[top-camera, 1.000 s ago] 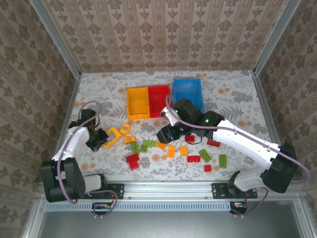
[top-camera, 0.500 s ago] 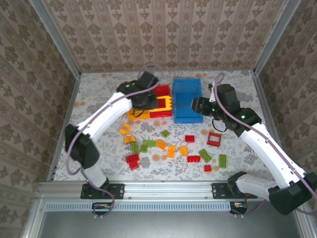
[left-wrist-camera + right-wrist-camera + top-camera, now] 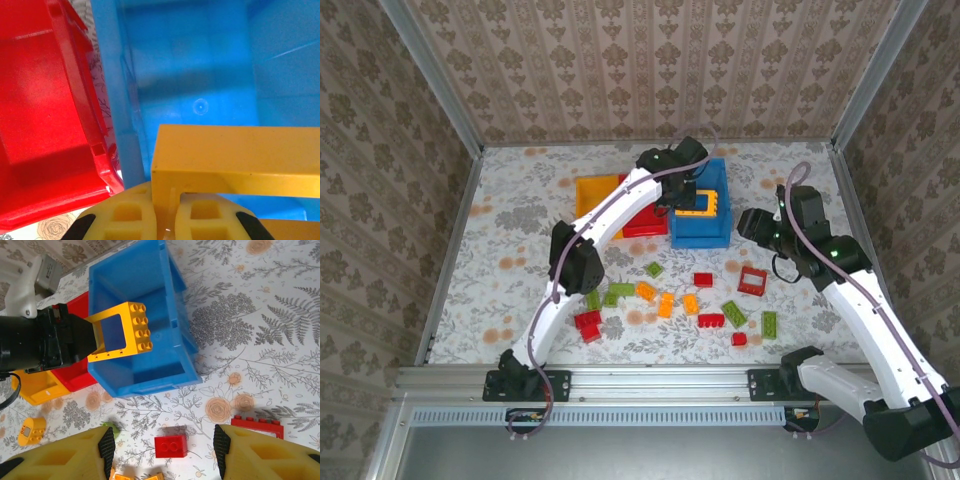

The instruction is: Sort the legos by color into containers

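Yellow bin (image 3: 592, 193) leftmost in far row, red bin (image 3: 642, 224) against its right side, blue bin (image 3: 704, 233) next right. Left gripper (image 3: 682, 197) clamped on yellow frame lego (image 3: 703, 206), held over blue bin, studded end pointing away from gripper. Loose legos (image 3: 665, 305) in red, green and orange scattered on near part of table (image 3: 520, 250), apart from bins. Red frame (image 3: 752, 281) at scatter's right side. Right gripper (image 3: 748, 222) just right of blue bin, jaws spread wide, nothing between them.
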### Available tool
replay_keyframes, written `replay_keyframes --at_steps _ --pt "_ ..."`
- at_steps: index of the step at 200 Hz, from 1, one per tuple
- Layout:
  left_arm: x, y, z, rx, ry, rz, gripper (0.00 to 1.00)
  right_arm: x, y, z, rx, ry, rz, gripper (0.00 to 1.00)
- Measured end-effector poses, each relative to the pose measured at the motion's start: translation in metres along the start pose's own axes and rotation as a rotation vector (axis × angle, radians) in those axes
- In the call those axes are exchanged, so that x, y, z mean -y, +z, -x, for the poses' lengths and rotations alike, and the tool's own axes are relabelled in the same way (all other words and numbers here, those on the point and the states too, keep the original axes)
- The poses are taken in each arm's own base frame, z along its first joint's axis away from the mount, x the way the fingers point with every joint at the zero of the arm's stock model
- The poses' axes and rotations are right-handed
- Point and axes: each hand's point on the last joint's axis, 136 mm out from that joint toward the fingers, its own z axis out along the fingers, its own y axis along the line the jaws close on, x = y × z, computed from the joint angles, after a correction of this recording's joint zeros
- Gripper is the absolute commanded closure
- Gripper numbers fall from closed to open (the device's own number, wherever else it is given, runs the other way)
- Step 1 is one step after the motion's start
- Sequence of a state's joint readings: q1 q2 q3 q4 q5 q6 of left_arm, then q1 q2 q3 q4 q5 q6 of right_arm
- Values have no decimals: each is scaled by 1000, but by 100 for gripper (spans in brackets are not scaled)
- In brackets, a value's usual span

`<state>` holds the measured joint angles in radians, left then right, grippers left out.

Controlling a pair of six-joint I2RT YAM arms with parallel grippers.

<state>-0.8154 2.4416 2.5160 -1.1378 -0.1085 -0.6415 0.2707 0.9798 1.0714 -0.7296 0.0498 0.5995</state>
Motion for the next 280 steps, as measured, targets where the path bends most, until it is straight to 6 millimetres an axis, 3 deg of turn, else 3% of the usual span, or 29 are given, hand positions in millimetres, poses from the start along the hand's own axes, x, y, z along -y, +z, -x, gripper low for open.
replay_keyframes --at_steps 51,121,181,253,280 --pt "10 4 -11 -20 -11 -11 99 14 3 -6 -16 26 -36 42" --pt "19 6 -25 -44 -60 -7 100 16 5 -10 -27 33 -39 42" --pt "17 19 -33 -74 -113 7 90 22 5 -17 -40 53 -45 42" --pt "19 26 -37 -91 -126 2 63 22 7 -20 -52 58 -37 41" --pt "20 26 -37 -94 -126 -5 63 22 8 -22 -59 61 -38 42"
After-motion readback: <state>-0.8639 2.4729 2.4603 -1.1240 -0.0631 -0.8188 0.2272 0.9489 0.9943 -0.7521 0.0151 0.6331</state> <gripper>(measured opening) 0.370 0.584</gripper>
